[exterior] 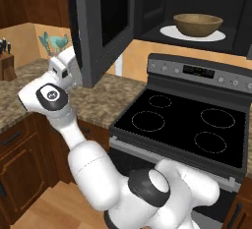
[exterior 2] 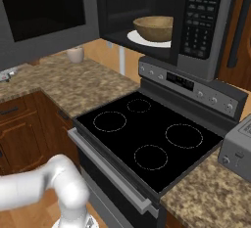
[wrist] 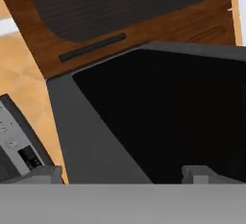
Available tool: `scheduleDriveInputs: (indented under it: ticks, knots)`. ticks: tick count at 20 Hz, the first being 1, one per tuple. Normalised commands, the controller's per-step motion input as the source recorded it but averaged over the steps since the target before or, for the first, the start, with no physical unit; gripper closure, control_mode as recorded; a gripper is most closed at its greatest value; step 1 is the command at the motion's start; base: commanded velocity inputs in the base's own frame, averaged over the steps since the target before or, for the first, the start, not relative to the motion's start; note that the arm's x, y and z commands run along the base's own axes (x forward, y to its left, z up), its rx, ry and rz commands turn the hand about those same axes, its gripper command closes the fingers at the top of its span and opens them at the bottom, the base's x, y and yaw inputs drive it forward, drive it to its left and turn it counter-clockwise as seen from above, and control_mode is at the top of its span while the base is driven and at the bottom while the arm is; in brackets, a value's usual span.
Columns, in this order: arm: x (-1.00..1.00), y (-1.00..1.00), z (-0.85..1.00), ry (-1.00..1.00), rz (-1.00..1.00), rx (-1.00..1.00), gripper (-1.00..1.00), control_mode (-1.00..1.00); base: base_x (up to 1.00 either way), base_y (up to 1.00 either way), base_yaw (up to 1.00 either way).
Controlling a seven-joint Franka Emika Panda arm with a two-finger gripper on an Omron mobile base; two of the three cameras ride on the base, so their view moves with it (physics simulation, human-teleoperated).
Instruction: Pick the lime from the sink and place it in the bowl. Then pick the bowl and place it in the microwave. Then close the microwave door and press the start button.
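Gripper: the gripper (wrist: 122, 175) stood with its jaws spread wide and nothing between them, at the left of the scene, just short of the outer face of the microwave door (exterior: 101, 24); in the hand view its two grey tips rose at the bottom edge with the door's dark glass close in front of them.

Door: swung out to the left on its hinge, its long axis upright, its free edge hanging over the counter (exterior: 106, 100) beside the stove (exterior: 184, 125).

Key relation: the door lay directly ahead of the gripper, and the microwave (exterior 2: 196, 21) cavity lay to the right of both; by my judgement the coming move was a push on the door's face toward the right, to swing it home.

Bowl: the bowl (exterior: 198, 24) sat on the white turntable plate (exterior: 170, 32) inside the cavity, toward its front edge, well apart from the gripper.

Lime: could not be made out; if it lay in the bowl, the rim hid it.

Panel: the microwave's button panel (exterior 2: 198, 21) stood at the right edge of the cavity, where the start button would be pressed once the door was shut.

Progress: bowl placed; door and button not yet done.
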Motion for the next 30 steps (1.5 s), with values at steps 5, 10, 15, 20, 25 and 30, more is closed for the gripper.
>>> scheduleDriveInputs:
  ticks: [5, 10, 15, 20, 25, 30]
  knots:
    - [-0.79, -0.66, 0.52, -0.34, -0.16, 0.11, -1.00, -1.00, 0.00, 0.00, 0.00]
    - [-0.14, -0.99, 0.23, -0.17, -0.08, 0.20, -1.00, -1.00, 0.00, 0.00, 0.00]
    - [-0.08, -0.97, 0.21, -0.11, -0.01, 0.21, -1.00, -1.00, 0.00, 0.00, 0.00]
    - [-0.12, -0.94, 0.31, -0.08, 0.00, 0.23, -1.00, -1.00, 0.00, 0.00, 0.00]
    - [0.00, -0.93, 0.18, -0.01, 0.06, 0.23, -1.00, -1.00, 0.00, 0.00, 0.00]
    - [0.22, -0.79, 0.01, -0.05, 0.12, 0.16, -1.00, -1.00, 0.00, 0.00, 0.00]
